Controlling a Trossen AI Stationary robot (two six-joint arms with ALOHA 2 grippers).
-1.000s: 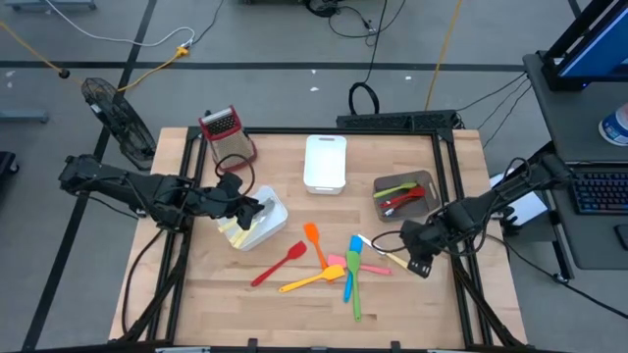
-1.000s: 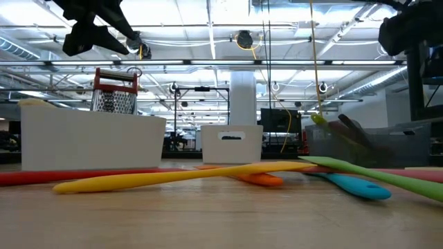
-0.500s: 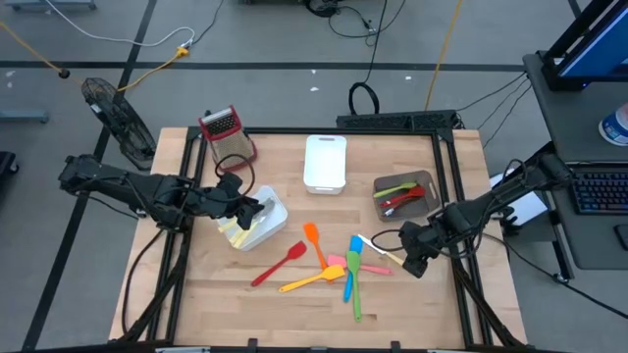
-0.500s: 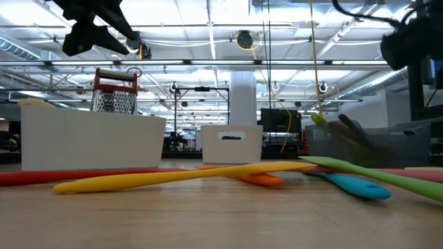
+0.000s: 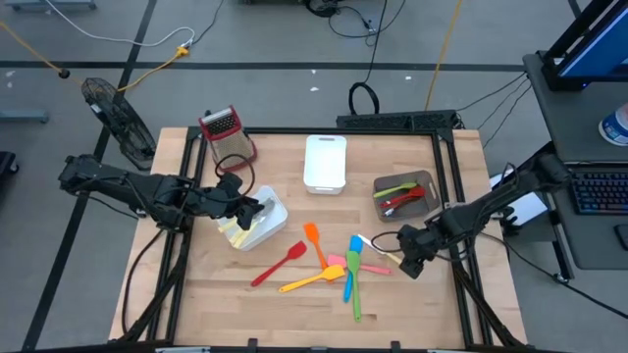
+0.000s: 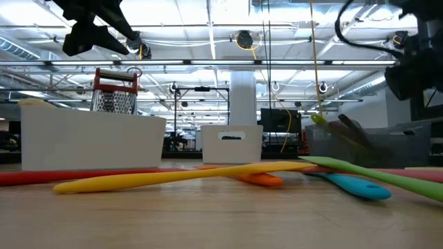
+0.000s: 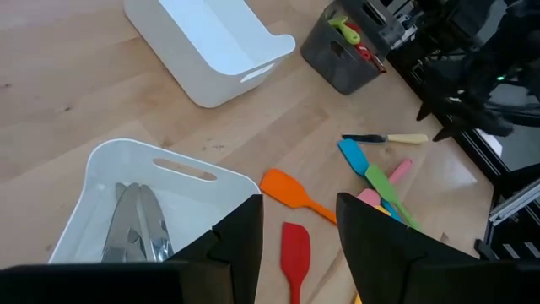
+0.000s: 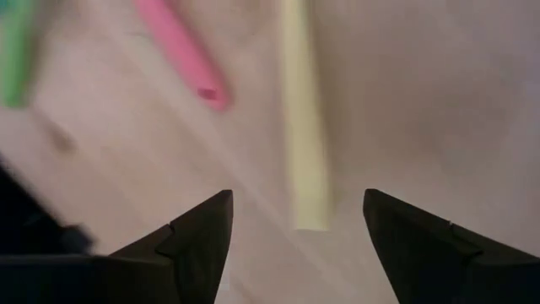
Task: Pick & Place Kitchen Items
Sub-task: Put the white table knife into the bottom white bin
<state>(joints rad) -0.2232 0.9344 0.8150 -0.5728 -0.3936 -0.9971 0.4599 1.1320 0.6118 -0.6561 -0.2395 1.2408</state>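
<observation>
Several slim utensils lie in a loose heap on the wooden table: an orange spatula [image 5: 314, 238], a red one [image 5: 280, 263], a yellow one [image 5: 312, 279], a blue one [image 5: 350, 267], a green one [image 5: 355, 292] and a pink one [image 5: 339, 260]. A knife with a cream handle [image 5: 378, 249] lies at the heap's right. My right gripper [image 5: 403, 263] hangs open close above that handle [image 8: 305, 143], its fingers on either side and not touching it. My left gripper [image 7: 295, 245] stands open and holds nothing, over a white bin [image 5: 259, 224] that contains metal cutlery [image 7: 133, 228].
A second white bin [image 5: 325, 162] stands at the far middle. A grey bin [image 5: 404, 196] at the right holds green and red utensils. A metal grater with a red top [image 5: 226, 132] stands at the far left. The table's near strip is bare wood [image 5: 294, 319].
My right gripper has come down toward the cream-handled knife, rolling slightly as it sank. The utensils have stayed where they were.
</observation>
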